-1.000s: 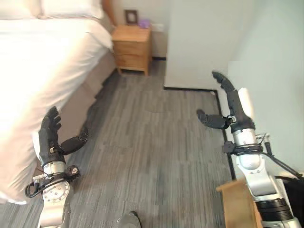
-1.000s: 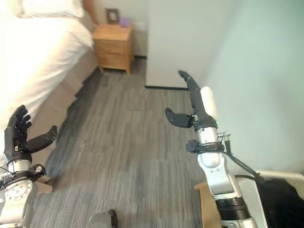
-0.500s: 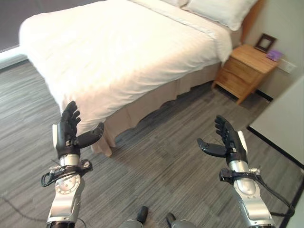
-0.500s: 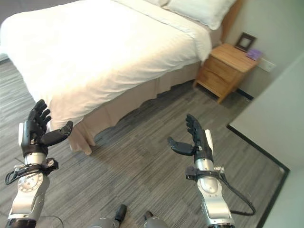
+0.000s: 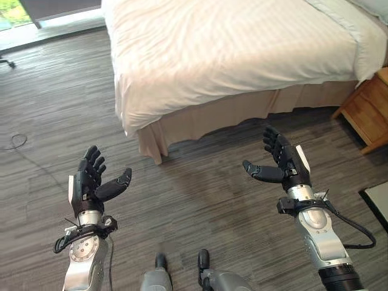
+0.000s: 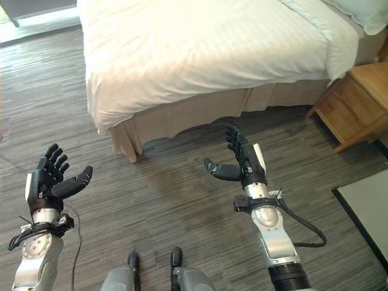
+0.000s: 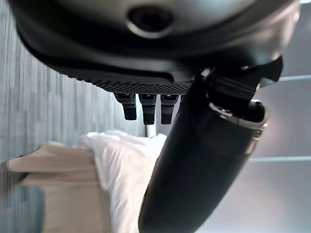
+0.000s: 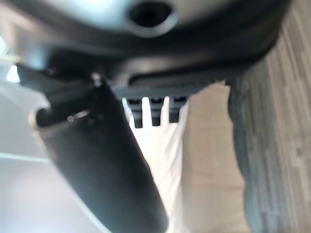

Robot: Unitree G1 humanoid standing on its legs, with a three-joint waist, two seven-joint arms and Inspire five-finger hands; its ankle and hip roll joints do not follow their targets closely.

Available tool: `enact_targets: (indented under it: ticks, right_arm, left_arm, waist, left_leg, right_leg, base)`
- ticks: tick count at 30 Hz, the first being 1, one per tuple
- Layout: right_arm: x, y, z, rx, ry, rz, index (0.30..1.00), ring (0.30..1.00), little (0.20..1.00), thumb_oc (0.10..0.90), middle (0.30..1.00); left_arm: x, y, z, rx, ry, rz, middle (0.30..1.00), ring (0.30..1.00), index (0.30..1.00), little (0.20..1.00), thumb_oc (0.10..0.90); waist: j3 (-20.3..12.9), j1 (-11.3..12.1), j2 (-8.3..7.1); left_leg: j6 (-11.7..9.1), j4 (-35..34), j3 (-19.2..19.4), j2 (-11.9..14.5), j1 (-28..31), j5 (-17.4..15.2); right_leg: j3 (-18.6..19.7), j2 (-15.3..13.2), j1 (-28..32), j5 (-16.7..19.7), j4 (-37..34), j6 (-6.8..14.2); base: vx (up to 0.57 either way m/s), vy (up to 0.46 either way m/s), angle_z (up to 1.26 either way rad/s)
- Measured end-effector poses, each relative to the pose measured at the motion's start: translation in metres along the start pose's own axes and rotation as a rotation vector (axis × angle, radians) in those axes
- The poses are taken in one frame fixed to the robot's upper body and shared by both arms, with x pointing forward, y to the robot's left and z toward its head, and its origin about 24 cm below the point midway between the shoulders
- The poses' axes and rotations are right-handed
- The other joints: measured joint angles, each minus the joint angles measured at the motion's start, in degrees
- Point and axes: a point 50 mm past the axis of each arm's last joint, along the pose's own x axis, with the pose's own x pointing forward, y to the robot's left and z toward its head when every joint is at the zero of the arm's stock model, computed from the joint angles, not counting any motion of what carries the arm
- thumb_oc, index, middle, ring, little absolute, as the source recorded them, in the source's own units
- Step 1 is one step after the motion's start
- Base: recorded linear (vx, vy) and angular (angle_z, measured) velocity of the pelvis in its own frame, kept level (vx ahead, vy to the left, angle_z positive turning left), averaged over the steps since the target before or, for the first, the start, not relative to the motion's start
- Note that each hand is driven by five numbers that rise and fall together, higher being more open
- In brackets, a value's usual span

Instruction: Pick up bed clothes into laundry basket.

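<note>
— Left eye view, item one?
— Bed [image 5: 242,42], large, across the upper part of the scene; white bed clothes [image 5: 200,66] spread flat over the mattress, draped down over the near edge and the corner. Beige skirt [image 5: 224,118] hanging below the white cloth, down to the floor.

— Floor?
— Grey wood-grain planks [image 5: 182,200], running from the bed to the near edge of the scene.

— Left hand?
— Left hand [image 5: 91,182], raised above the floor at lower left, palm turned inward. Fingers [image 5: 93,160] straight and slightly spread, thumb held out to the side. Nothing held. Well apart from the bed.

— Right hand?
— Right hand [image 6: 239,159], raised at centre right, just short of the bed skirt as seen from above; not touching it. Fingers [image 6: 232,136] straight and loosely spread, thumb [image 6: 217,170] pointing inward. White cover along the back of the hand. Nothing held.

— Other furniture?
— Wooden nightstand [image 6: 354,103] at the far right, beside the bed. Pillow [image 6: 364,13] at the upper right corner, on the bed.

— Wrist views?
— Left wrist view: fingertips [image 7: 146,109] extended, white cloth [image 7: 126,165] and beige skirt beyond them. Right wrist view: fingertips [image 8: 153,114] likewise extended, pale cloth and skirt [image 8: 209,165] past them, floor planks alongside.
</note>
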Motion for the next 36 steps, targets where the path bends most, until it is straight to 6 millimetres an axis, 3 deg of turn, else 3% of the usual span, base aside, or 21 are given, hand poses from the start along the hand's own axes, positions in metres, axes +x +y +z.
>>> enact_targets:
  ticks: [1, 4, 5, 6, 8, 9, 11, 13, 14, 16, 18, 19, 22, 24, 27, 36]
  right_arm:
    - [-0.001, 0.000, 0.000, 0.010, -0.001, -0.007, 0.900, 0.900, 0.900, 0.800, 0.900]
    - [-0.003, -0.008, 0.002, 0.019, -0.014, -0.044, 0.900, 0.900, 0.900, 0.800, 0.900]
    - [-0.018, -0.022, -0.010, 0.031, 0.038, -0.119, 0.900, 0.900, 0.900, 0.800, 0.900]
    - [-0.023, -0.019, -0.016, 0.051, 0.063, -0.116, 0.900, 0.900, 0.900, 0.800, 0.900]
    - [-0.026, -0.013, -0.020, 0.074, 0.078, -0.105, 0.900, 0.900, 0.900, 0.800, 0.900]
    - [-0.026, -0.007, -0.021, 0.090, 0.082, -0.094, 0.900, 0.900, 0.900, 0.800, 0.900]
    - [-0.026, 0.001, -0.023, 0.109, 0.087, -0.074, 0.900, 0.900, 0.900, 0.800, 0.900]
    - [-0.027, 0.007, -0.024, 0.111, 0.094, -0.048, 0.900, 0.900, 0.900, 0.800, 0.900]
    - [-0.027, 0.009, -0.024, 0.107, 0.093, -0.042, 0.900, 0.900, 0.900, 0.800, 0.900]
    - [-0.027, 0.009, -0.024, 0.107, 0.094, -0.043, 0.900, 0.900, 0.900, 0.800, 0.900]
    - [-0.027, 0.013, -0.025, 0.107, 0.099, -0.031, 0.900, 0.900, 0.900, 0.800, 0.900]
    - [-0.026, 0.018, -0.025, 0.107, 0.098, -0.008, 0.900, 0.900, 0.900, 0.800, 0.900]
    - [-0.022, 0.014, -0.020, 0.087, 0.083, -0.003, 0.900, 0.900, 0.900, 0.800, 0.900]
    - [-0.022, 0.007, -0.019, 0.055, 0.081, -0.006, 0.900, 0.900, 0.900, 0.800, 0.900]
    - [-0.023, -0.002, -0.018, 0.044, 0.080, -0.040, 0.900, 0.900, 0.900, 0.800, 0.900]
    - [-0.032, 0.001, -0.028, 0.050, 0.127, -0.031, 0.900, 0.900, 0.900, 0.800, 0.900]
  left_arm:
    - [-0.001, 0.003, 0.001, -0.002, -0.005, 0.011, 0.900, 0.900, 0.900, 0.900, 0.800]
    - [-0.001, 0.004, 0.003, -0.012, -0.015, 0.025, 0.900, 0.900, 0.900, 0.900, 0.800]
    - [0.003, -0.006, 0.007, -0.059, -0.040, 0.008, 0.900, 0.900, 0.900, 0.900, 0.800]
    - [0.002, -0.003, 0.008, -0.053, -0.042, 0.018, 0.900, 0.900, 0.900, 0.900, 0.800]
    - [0.001, 0.000, 0.006, -0.047, -0.031, 0.028, 0.900, 0.900, 0.900, 0.900, 0.800]
    - [0.000, -0.001, 0.005, -0.044, -0.023, 0.020, 0.900, 0.900, 0.900, 0.900, 0.800]
    - [0.000, -0.004, 0.004, -0.043, -0.018, 0.010, 0.900, 0.900, 0.900, 0.900, 0.800]
    - [-0.001, -0.008, 0.002, -0.043, -0.010, -0.005, 0.900, 0.900, 0.900, 0.900, 0.800]
    - [-0.001, -0.013, 0.001, -0.044, -0.001, -0.024, 0.900, 0.900, 0.900, 0.900, 0.800]
    - [-0.002, -0.015, -0.001, -0.031, 0.010, -0.042, 0.900, 0.900, 0.900, 0.900, 0.800]
    - [-0.003, -0.009, -0.003, -0.002, 0.023, -0.040, 0.900, 0.900, 0.900, 0.900, 0.800]
    - [-0.006, -0.001, -0.004, 0.017, 0.032, -0.019, 0.900, 0.900, 0.900, 0.900, 0.800]
    - [-0.020, 0.004, -0.017, 0.013, 0.091, 0.007, 0.900, 0.900, 0.900, 0.900, 0.800]
    - [-0.025, 0.002, -0.022, 0.009, 0.112, -0.005, 0.900, 0.900, 0.900, 0.900, 0.800]
    - [-0.025, -0.003, -0.023, 0.024, 0.112, -0.041, 0.900, 0.900, 0.900, 0.900, 0.800]
    - [-0.023, 0.012, -0.029, 0.102, 0.152, -0.015, 0.900, 0.900, 0.900, 0.900, 0.800]
  waist:
    - [-0.3, -0.7, 0.75]
    - [-0.5, -1.5, 3.39]
    - [-0.9, -2.7, 4.51]
    - [-1.4, -1.5, 3.86]
    - [-1.9, -1.6, 2.62]
    - [-2.0, -2.1, 1.68]
    - [-2.1, -2.8, 1.38]
    - [-2.0, -3.3, 1.72]
    - [-2.1, -3.1, 2.24]
    - [-2.8, -3.1, 1.41]
    - [-3.6, -2.5, 0.12]
    - [-4.7, -1.1, -1.10]
    - [-5.7, -1.2, 2.24]
    - [-6.1, -1.8, 2.99]
    - [-6.3, -3.1, 2.95]
    - [-8.9, -2.9, 2.45]
  left_leg:
    - [0.0, -2.0, 2.7, 1.1, 1.6, -0.6]
    - [0.1, -13.9, 0.7, 0.0, 7.6, -0.7]
    - [1.1, -19.3, 0.6, -1.7, 7.9, 0.2]
    - [4.0, -19.8, -0.4, -3.2, 8.0, 2.5]
    - [5.2, -18.8, -0.1, -5.4, 6.7, 3.3]
    - [7.1, -18.2, 0.4, -6.6, 5.6, 4.3]
    - [7.8, -17.2, 0.4, -7.3, 4.1, 4.2]
    - [8.4, -17.5, 0.5, -6.9, 4.0, 5.1]
    - [8.5, -18.4, -0.3, -6.7, 3.9, 5.8]
    - [7.6, -19.6, -2.1, -7.0, 4.0, 7.2]
    - [6.7, -19.8, -2.5, -6.9, 4.9, 7.5]
    - [5.5, -19.8, -1.9, -7.0, 5.6, 7.1]
    - [4.3, -19.9, -1.1, -2.9, 6.2, 8.1]
    - [3.8, -20.0, -0.9, -1.6, 7.0, 8.4]
    - [2.2, -20.0, -1.1, -1.3, 6.9, 7.5]
    - [2.7, -20.2, -1.2, -2.7, 6.4, 7.4]
  right_leg:
    - [-0.1, 0.8, 0.3, 0.5, -0.8, 0.8]
    - [-1.4, 1.4, -0.8, 2.0, -1.4, 1.2]
    - [-4.7, 1.4, -0.8, 2.6, -1.9, 2.0]
    - [-3.3, 1.0, -2.6, 2.9, -0.6, 2.7]
    - [-3.0, -1.0, -4.3, 3.0, 1.4, 4.0]
    - [-2.3, -3.4, -6.8, 2.2, 5.0, 7.6]
    - [-0.1, -4.6, -8.7, 1.4, 7.2, 12.9]
    - [2.7, -4.9, -10.6, 0.4, 12.1, 12.8]
    - [10.7, -6.0, -10.0, -0.6, 12.9, 12.2]
    - [15.3, -9.1, -4.6, -0.2, 4.4, 12.6]
    - [15.1, -11.9, 1.7, 0.5, -3.7, 12.2]
    - [15.1, -12.4, 4.3, 3.5, -7.1, 15.5]
    - [15.1, -8.1, 4.9, 4.1, -7.3, 14.6]
    - [15.1, -6.7, 5.5, 4.1, -7.3, 14.6]
    - [15.1, -6.5, 5.1, 4.1, -7.3, 13.4]
    - [15.2, -7.7, 4.5, 4.6, -7.7, 13.4]
  base:
    - [0.00, 0.115, 0.46]
    - [-0.03, 0.148, 0.44]
    - [-0.06, 0.312, 0.47]
    - [-0.07, 0.233, 0.35]
    - [-0.15, 0.130, -0.23]
    - [-0.15, 0.079, -0.06]
    - [-0.04, 0.004, 0.01]
    - [0.01, -0.043, 0.15]
    - [0.05, -0.040, 0.25]
    - [0.11, -0.104, 0.40]
    - [0.07, -0.095, 0.14]
    - [0.06, -0.110, -0.19]
    - [0.05, -0.074, -0.15]
    - [0.01, -0.062, -0.12]
    - [0.00, -0.047, -0.03]
    - [0.01, -0.008, 0.00]
